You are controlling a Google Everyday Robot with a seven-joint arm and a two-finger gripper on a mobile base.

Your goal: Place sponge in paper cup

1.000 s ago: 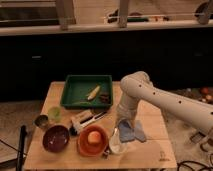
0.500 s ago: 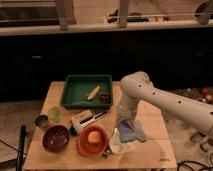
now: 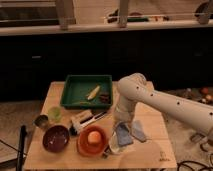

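The blue-grey sponge [image 3: 124, 135] is at the front of the wooden table [image 3: 150, 152], tilted, right below my gripper [image 3: 120, 125]. The gripper hangs from the white arm that reaches in from the right and points down at the sponge. The white paper cup [image 3: 113, 146] shows only partly, just left of and under the sponge, next to the orange bowl. I cannot tell whether the sponge is held or resting on the cup's rim. A pale-grey cloth [image 3: 139, 131] lies to the right of the sponge.
An orange bowl [image 3: 85, 146] holding an orange ball and a purple bowl [image 3: 56, 139] stand at the front left. A green cup [image 3: 54, 114] and a dark metal cup [image 3: 41, 121] are at the left edge. A green tray [image 3: 75, 90] is at the back. A white box [image 3: 81, 119] lies mid-table.
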